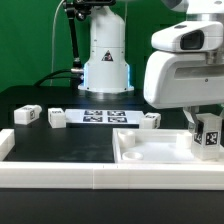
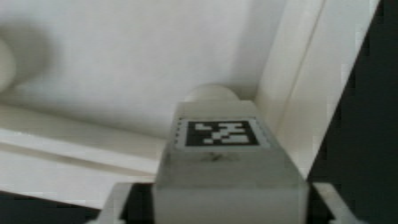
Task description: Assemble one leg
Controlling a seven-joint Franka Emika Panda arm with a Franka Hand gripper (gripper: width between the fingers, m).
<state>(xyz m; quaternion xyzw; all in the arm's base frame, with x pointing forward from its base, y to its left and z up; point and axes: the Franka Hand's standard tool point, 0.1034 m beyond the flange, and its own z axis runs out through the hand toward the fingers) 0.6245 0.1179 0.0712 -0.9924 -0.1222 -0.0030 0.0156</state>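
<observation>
My gripper (image 1: 205, 138) is shut on a leg (image 1: 208, 133), a small white block with a black-and-white tag, and holds it upright over the corner of the large white square piece (image 1: 150, 152) at the exterior view's right. In the wrist view the leg (image 2: 222, 150) fills the space between my gripper's (image 2: 217, 205) fingers (image 2: 128, 206), its far end close to the square piece's inner corner (image 2: 107, 90). Whether the leg touches the piece I cannot tell. Three more legs lie on the black table: two at the left (image 1: 27, 115) (image 1: 57, 118), one by the square piece (image 1: 150, 121).
The marker board (image 1: 105, 115) lies flat at the back centre, in front of the robot base (image 1: 106, 70). A white raised border (image 1: 60, 175) runs along the table's front edge and its left side.
</observation>
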